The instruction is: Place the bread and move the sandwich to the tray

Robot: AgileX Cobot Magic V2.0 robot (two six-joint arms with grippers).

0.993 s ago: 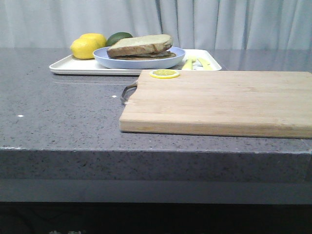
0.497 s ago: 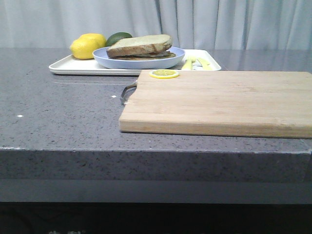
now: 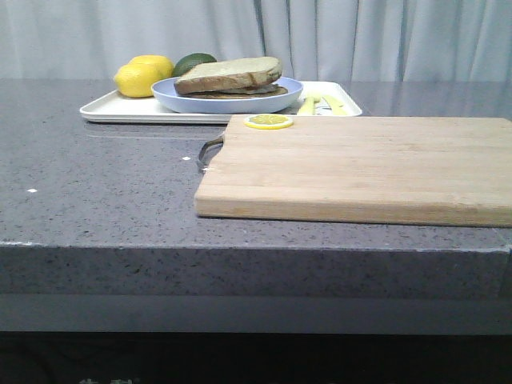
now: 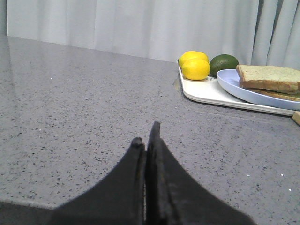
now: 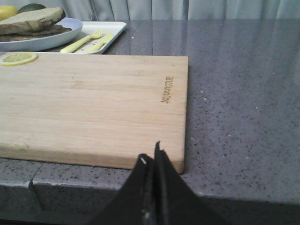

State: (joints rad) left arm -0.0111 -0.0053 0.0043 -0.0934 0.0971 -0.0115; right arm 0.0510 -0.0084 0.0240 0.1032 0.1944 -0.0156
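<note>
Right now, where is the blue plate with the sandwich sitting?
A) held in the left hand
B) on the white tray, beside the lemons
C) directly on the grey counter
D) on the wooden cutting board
B: the blue plate with the sandwich rests on the white tray, next to the lemons; the cutting board carries only a lemon slice.

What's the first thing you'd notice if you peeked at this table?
Probably the big wooden board near the table's front edge, bare except for a lemon slice at its far left corner. Behind it, the white tray holds the sandwich on its blue plate, with two lemons and an avocado beside it.
</note>
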